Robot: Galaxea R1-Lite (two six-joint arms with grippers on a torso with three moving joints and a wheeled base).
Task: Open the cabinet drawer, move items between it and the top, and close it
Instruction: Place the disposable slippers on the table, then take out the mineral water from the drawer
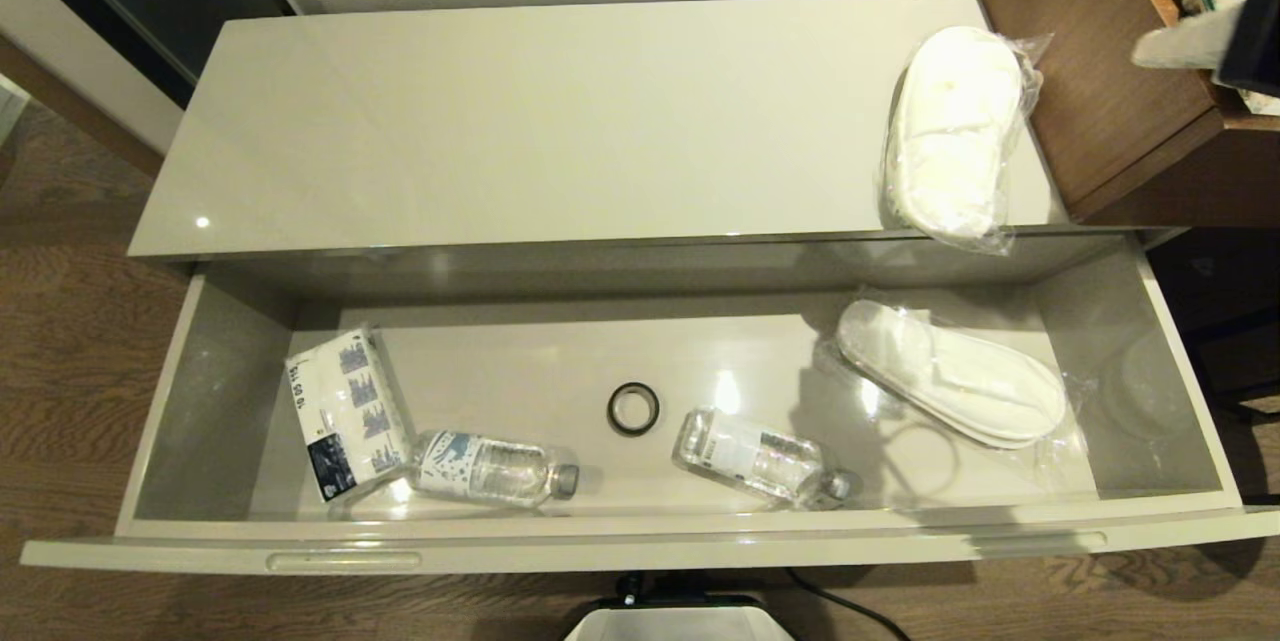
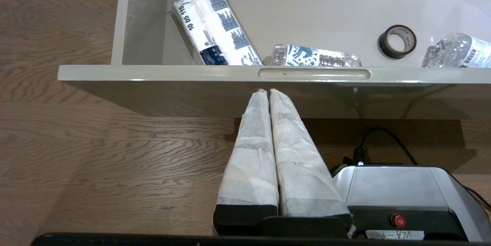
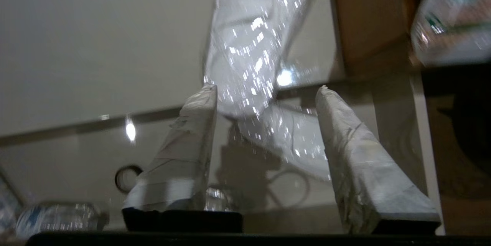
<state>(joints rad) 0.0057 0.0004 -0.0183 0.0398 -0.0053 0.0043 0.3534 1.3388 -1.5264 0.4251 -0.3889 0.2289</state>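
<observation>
Plastic-wrapped slipper pair (image 1: 950,131): on top (image 1: 520,121), right end, overhanging edge; may slide off.
Drawer (image 1: 660,546): pulled out; 2nd pair (image 1: 950,371), bottles (image 1: 490,469) inside.
R gripper (image 3: 266,92): fingers apart, empty, above slippers.
L gripper (image 2: 267,92): closed, below drawer front.

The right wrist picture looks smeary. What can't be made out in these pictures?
- Right wrist view: slippers and bottle blurred.
- Head view: right gripper cut off by the edge.
- Left wrist view: second bottle cut off; drawer front hides the tissue pack's lower end.
</observation>
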